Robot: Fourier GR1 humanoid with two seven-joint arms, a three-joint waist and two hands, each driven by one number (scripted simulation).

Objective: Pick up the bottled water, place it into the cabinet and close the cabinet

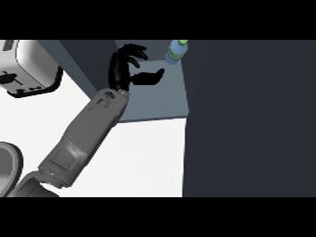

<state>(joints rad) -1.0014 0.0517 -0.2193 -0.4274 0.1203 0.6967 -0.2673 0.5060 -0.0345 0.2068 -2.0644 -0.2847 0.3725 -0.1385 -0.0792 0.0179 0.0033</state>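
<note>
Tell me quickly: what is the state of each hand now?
Left hand: open, holding nothing; the bottle stands apart from it.
Right hand: not in view.

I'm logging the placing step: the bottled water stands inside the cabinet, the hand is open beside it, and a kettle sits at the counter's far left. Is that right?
Not quite: the head view shows a toaster at the counter's far left, not a kettle. The rest holds: the bottled water stands inside the cabinet, and the left hand is open beside it, not holding it.

Bottled water (177,51) inside cabinet (153,99), right of hand (129,69); toaster (16,65) far left.
</note>
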